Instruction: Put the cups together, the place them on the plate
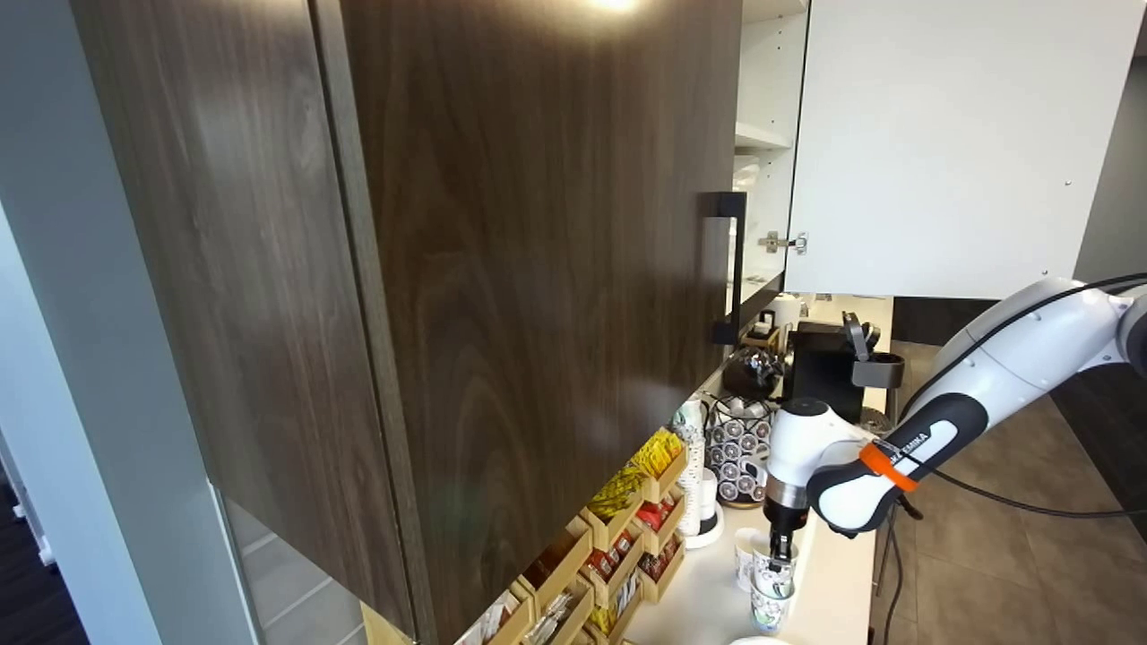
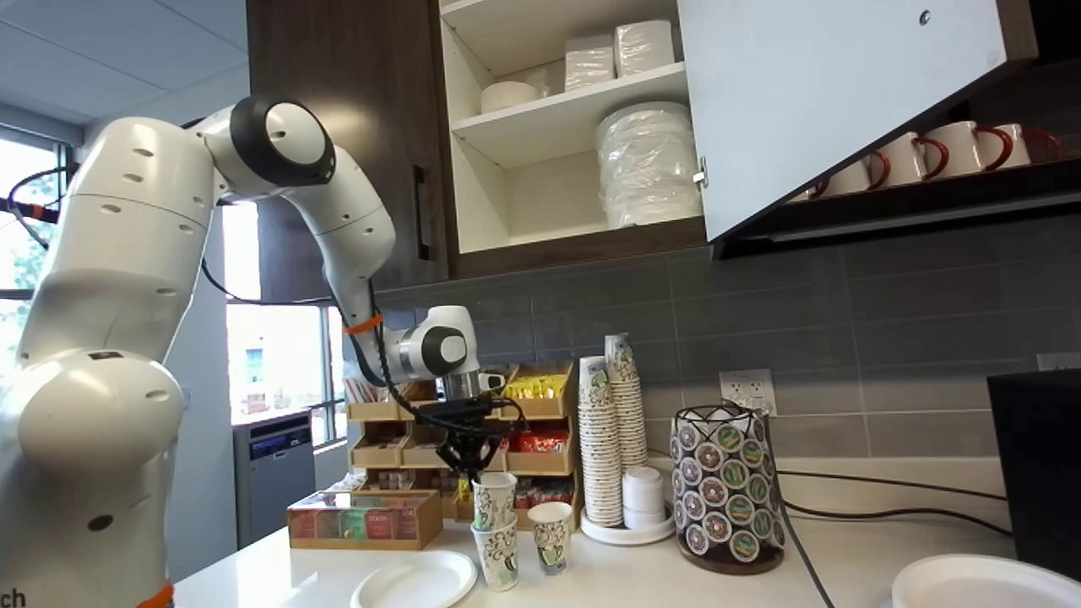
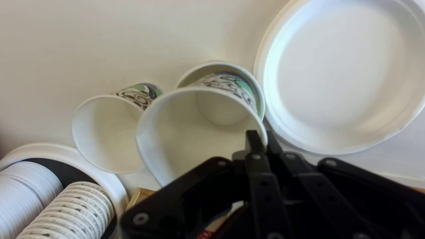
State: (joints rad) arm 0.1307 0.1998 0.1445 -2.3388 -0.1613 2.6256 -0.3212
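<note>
- In an exterior view, the Franka arm (image 1: 1044, 345), right of the frame, reads "EMIKA" beside an orange strap (image 1: 887, 467).
- At the lower left edge of an exterior view, the arm bears the letters "ch", cut off by the frame.
- Printing on the packets in the wooden box (image 2: 431, 517), lower left of centre, and on the coffee pods (image 2: 713, 491), lower right of centre, is too small to read surely.
- The Robotiq gripper (image 3: 262, 136) is nearly closed, pinching the rim of a patterned paper cup (image 3: 176, 136), one finger inside the wall and one outside.
- The held cup is at the centre of the wrist view, tilted, its rim out of round; its base meets the mouth of a second cup (image 2: 498, 559). How deep it sits cannot be told.
- A third cup (image 2: 551, 534) stands upright just beside them.
- All three are white with dark swirls and green patches.
- The round white plate (image 3: 338, 73) lies upper right in the wrist view, near the second cup.
</note>
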